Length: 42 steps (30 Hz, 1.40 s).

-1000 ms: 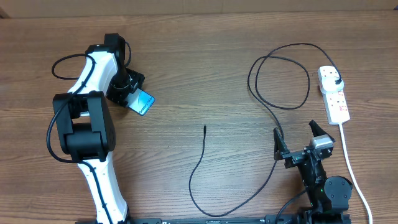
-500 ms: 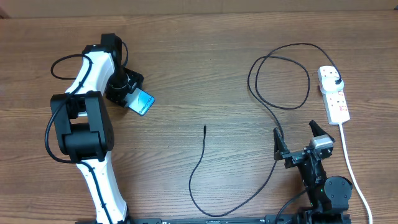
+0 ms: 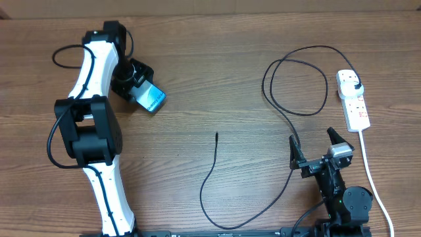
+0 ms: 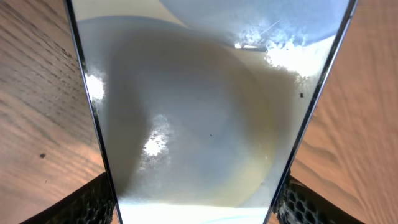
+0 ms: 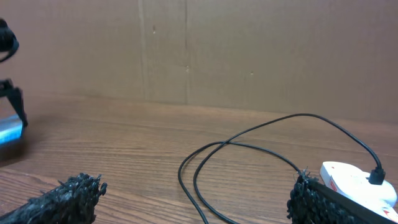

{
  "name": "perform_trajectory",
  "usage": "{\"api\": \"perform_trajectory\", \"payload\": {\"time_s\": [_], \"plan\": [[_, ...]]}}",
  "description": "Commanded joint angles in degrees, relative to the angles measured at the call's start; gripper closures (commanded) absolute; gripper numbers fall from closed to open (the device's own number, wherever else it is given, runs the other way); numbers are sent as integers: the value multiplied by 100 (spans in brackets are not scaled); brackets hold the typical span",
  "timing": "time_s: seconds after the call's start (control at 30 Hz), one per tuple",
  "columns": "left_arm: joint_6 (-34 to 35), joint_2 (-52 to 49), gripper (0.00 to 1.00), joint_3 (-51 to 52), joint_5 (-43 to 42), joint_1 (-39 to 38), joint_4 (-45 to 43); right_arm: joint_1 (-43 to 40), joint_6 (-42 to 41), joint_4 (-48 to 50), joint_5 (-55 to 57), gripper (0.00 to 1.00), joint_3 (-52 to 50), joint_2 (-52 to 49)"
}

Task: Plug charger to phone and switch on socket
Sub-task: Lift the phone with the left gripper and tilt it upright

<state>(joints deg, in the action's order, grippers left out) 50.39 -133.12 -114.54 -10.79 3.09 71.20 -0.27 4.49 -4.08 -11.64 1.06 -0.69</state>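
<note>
1. Our left end effector [image 3: 146, 97] is clamped on the phone [image 3: 152, 100]. In the left wrist view the phone fills the gap and its dark edges meet both fingers [image 4: 93, 202].
2. The phone juts out from that end effector at a tilt. We cannot tell whether its far end touches the worktop [image 3: 217, 72].
3. Our right end effector [image 3: 313, 141] has its jaws spread wide apart with nothing between them.
4. The charger [image 3: 216, 143] lies on the worktop. Its connector tip [image 3: 216, 135] sits between the two end effectors, well apart from both and from the phone.
5. From the tip, the cable curves round and passes just beside the right end effector's left finger, then loops ahead of it.
6. The socket [image 3: 357, 108] lies ahead of the right end effector and to its right, near it. The charger's plug head [image 3: 356, 83] sits in the outlet farthest from that end effector.
7. The socket's white cord [image 3: 368, 172] runs back past the right end effector's right side.
</note>
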Motion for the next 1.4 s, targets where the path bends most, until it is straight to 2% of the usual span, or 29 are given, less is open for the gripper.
{"api": "perform_trajectory", "payload": {"time_s": [0.0,0.1,0.27,0.47,0.57,0.83,1.37], "plan": [[-378,17,96,-693,-280,-76,317,22,9,31,2,0,-61,52],[-422,17,96,-957,-758,-125,485,22,9,31,2,0,-61,52],[-439,17,96,-1174,-2260,-236,562,22,9,31,2,0,-61,52],[-463,15,96,-1174,-3246,-280,1073,22,9,31,2,0,-61,52],[-883,17,96,-1174,-3790,-280,1412,22,9,31,2,0,-61,52],[-1123,17,96,-1174,-3991,-280,2568,22,9,31,2,0,-61,52],[-1272,15,96,-1165,-4061,-282,2564,22,7,140,-4,0,-61,52]]}}
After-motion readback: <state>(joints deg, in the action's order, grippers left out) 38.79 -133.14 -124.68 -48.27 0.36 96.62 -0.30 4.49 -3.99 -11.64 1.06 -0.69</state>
